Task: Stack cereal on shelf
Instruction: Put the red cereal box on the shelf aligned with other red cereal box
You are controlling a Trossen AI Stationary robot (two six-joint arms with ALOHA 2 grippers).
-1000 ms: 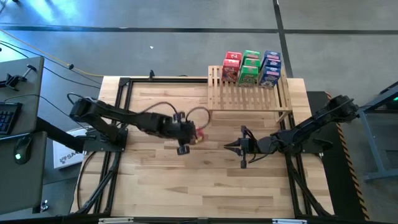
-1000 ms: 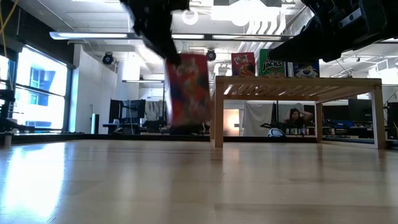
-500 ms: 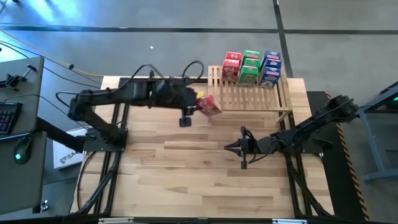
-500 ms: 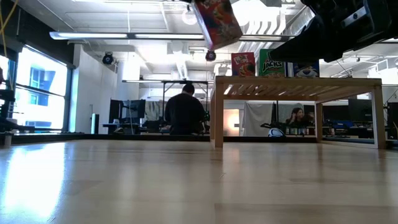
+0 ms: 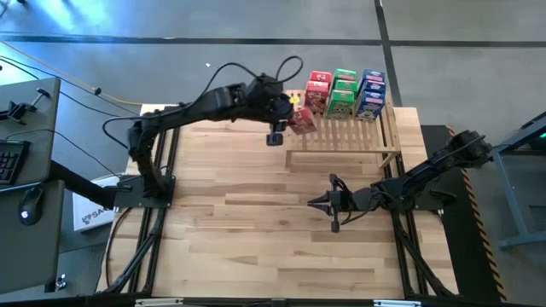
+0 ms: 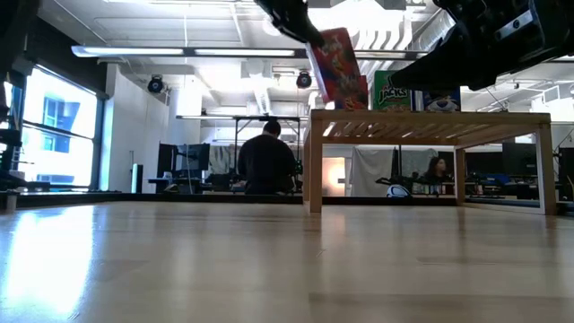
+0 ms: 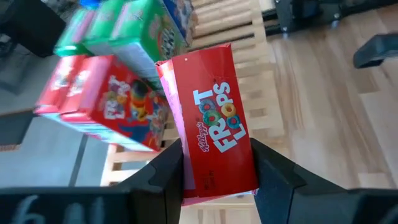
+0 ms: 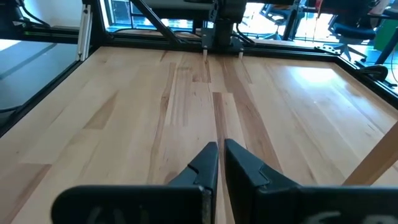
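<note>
I've swung my left gripper (image 7: 214,180), clamped on a red cereal box (image 7: 214,127), up from the table to the shelf's (image 5: 341,132) left end, ready for placing.

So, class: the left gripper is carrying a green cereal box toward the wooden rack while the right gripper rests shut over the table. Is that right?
Not quite. The cereal box in the left gripper is red, not green, as the left wrist view shows. The rest holds: it is being carried toward the wooden rack, and the right gripper rests shut over the table.
</note>
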